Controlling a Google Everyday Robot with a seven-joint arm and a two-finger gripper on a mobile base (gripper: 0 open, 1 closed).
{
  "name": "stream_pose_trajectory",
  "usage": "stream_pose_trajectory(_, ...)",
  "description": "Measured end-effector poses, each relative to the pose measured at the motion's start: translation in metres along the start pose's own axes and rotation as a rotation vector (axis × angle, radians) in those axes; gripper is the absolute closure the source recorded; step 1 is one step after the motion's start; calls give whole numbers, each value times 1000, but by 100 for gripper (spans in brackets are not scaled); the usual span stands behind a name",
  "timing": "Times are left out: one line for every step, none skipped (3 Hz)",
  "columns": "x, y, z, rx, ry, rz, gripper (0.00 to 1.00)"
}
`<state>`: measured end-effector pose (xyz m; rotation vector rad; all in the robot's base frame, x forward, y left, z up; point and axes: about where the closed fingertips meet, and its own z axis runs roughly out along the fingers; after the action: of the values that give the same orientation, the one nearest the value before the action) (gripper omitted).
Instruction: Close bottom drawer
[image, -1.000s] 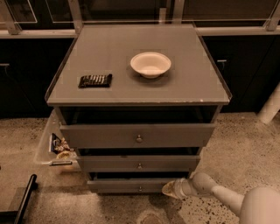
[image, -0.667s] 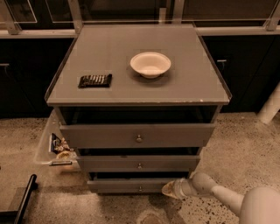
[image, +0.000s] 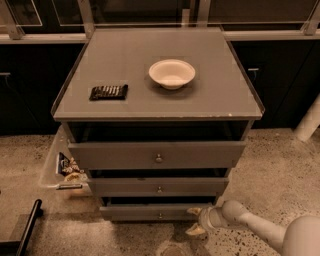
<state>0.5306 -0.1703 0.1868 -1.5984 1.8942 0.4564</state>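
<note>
Opened wider since a second ago: gripper (image: 194, 221) low by floor, fingers apart, holding nothing, seemingly touching right end of bottom drawer (image: 135, 212); drawer front left of gripper, long axis crosswise, slightly proud of cabinet (image: 220, 65).

On cabinet (image: 150, 107): bowl (image: 171, 73) right of packet (image: 108, 92); hand (image: 194, 221) by bottom drawer (image: 150, 213) right end.

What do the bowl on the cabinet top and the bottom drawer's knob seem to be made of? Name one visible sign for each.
Bowl: probably paper or plastic, judging by its matte off-white look and thin rim.
Knob on the bottom drawer: likely metal, being small and round with a faint glint.
The gripper sits low at that drawer's right end.
</note>
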Motion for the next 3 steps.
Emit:
stream_pose_trajectory(-1,5,2,-9,-3,0,0)
stream_pose_trajectory(-2,17,-4,-25,-3,-5,0)
stream_pose_trajectory(-6,62,-57,-15,8,-39,0)
